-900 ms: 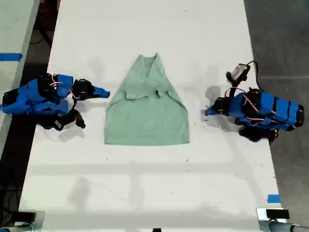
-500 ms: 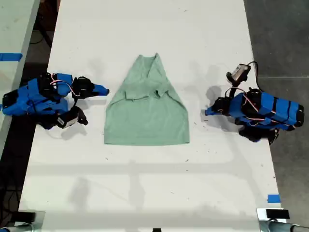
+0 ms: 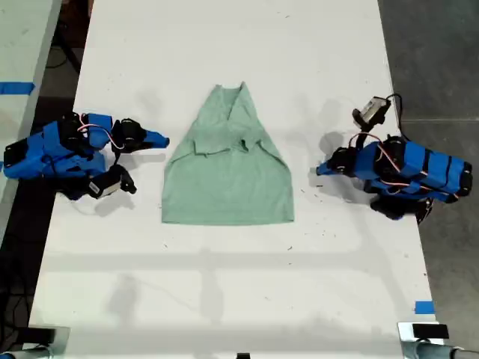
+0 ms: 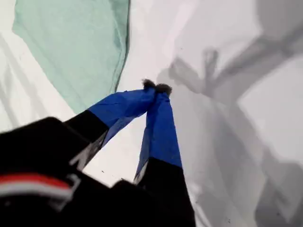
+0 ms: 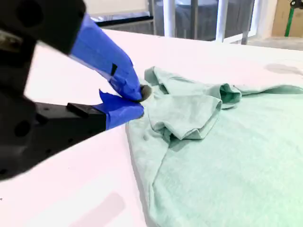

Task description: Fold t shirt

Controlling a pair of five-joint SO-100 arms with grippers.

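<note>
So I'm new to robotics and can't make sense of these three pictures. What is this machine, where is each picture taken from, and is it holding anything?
You are looking at me, a pair of small blue robot arms on a white table. The exterior view looks straight down from above. The other two pictures come from cameras mounted on my arms, each looking along its own tool. A pale mint-green t shirt lies spread between the arms, its sleeves folded inward. My first tool, at the exterior view's right, is shut and empty, clear of the cloth. My second tool, at the exterior view's left, is also shut and holds nothing, sitting close beside a folded sleeve.
</note>
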